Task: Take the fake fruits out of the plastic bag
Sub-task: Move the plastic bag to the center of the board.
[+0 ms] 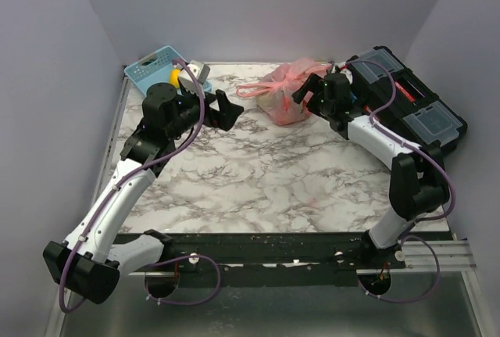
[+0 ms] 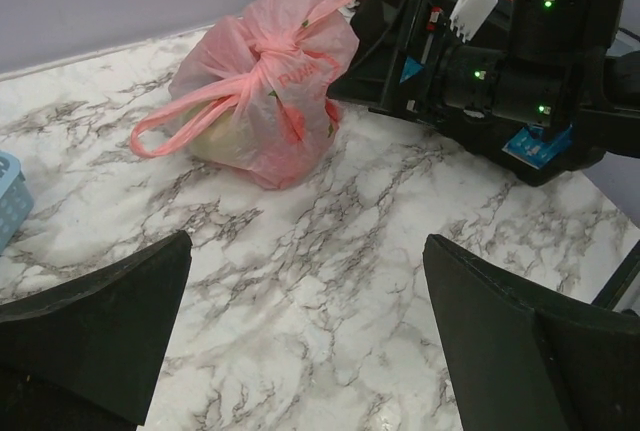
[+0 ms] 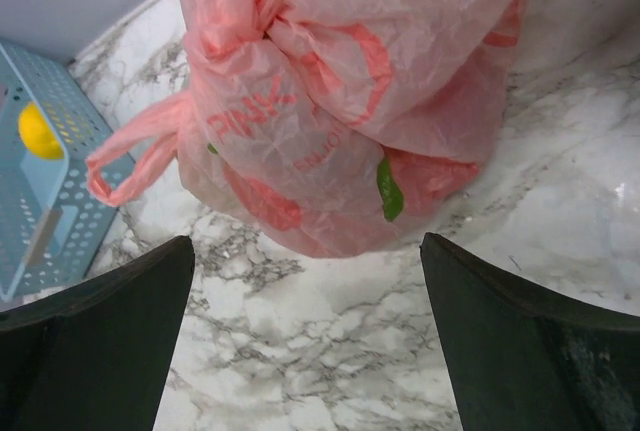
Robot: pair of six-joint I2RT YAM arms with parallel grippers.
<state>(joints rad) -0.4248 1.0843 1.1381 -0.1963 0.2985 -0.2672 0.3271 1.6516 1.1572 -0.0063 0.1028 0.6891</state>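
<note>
The pink plastic bag sits tied by its handles at the back middle of the marble table, bulging with fake fruits that show only as red and pale yellow shapes through the film. In the right wrist view the plastic bag fills the top, with a green leaf and a red fruit pressed against its wall. My right gripper is open by the bag's upper right side. My left gripper is open over bare marble, well short of the bag. One loop handle sticks out to the left.
A light blue slotted basket stands at the back left with a yellow fruit in it. A black toolbox lies along the right side behind my right arm. Purple walls close in the table on three sides.
</note>
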